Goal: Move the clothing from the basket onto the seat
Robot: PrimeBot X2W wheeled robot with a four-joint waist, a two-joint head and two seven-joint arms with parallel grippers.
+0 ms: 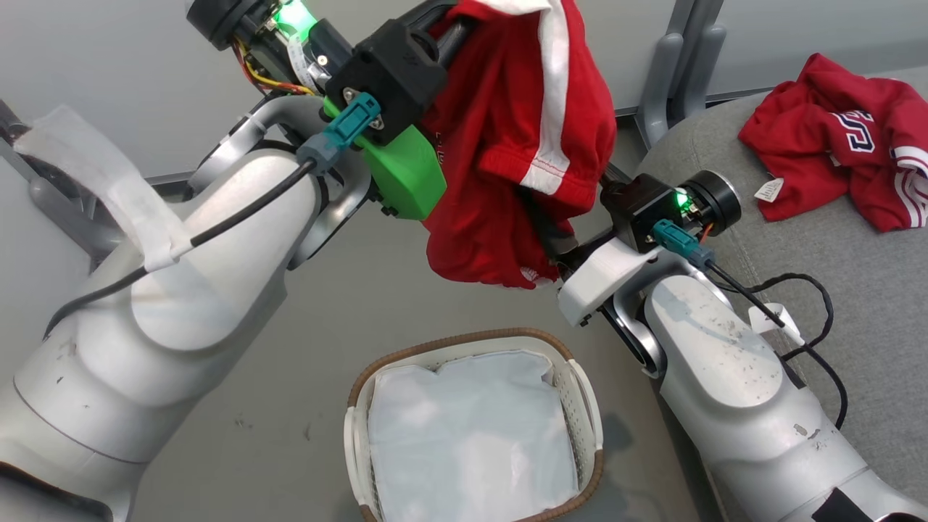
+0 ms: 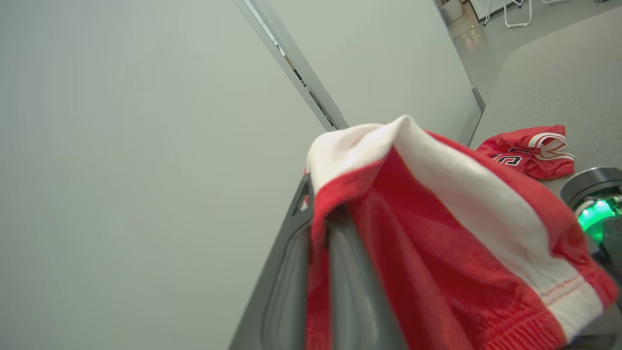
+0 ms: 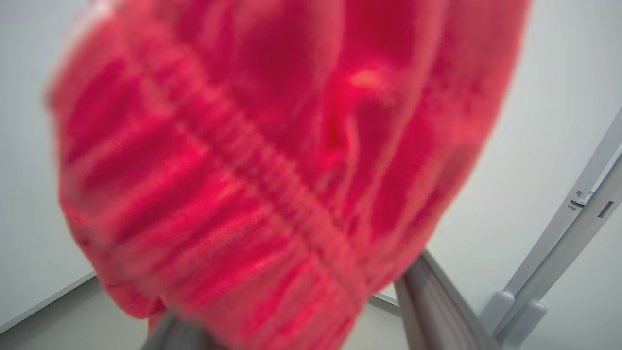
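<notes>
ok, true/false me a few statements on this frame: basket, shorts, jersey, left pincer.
1. The basket holds red clothing. False: only its white liner lies inside.
2. A red jersey lies on the grey seat. True.
3. The left pincer is empty. False: it is shut on the red shorts.
4. The red shorts hang clear of the basket. True.
5. The red shorts are plain red. False: they carry a white stripe.

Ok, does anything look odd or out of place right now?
Yes: the red shorts hang in mid-air, held by the left hand only. The red jersey lies crumpled on the seat.
</notes>
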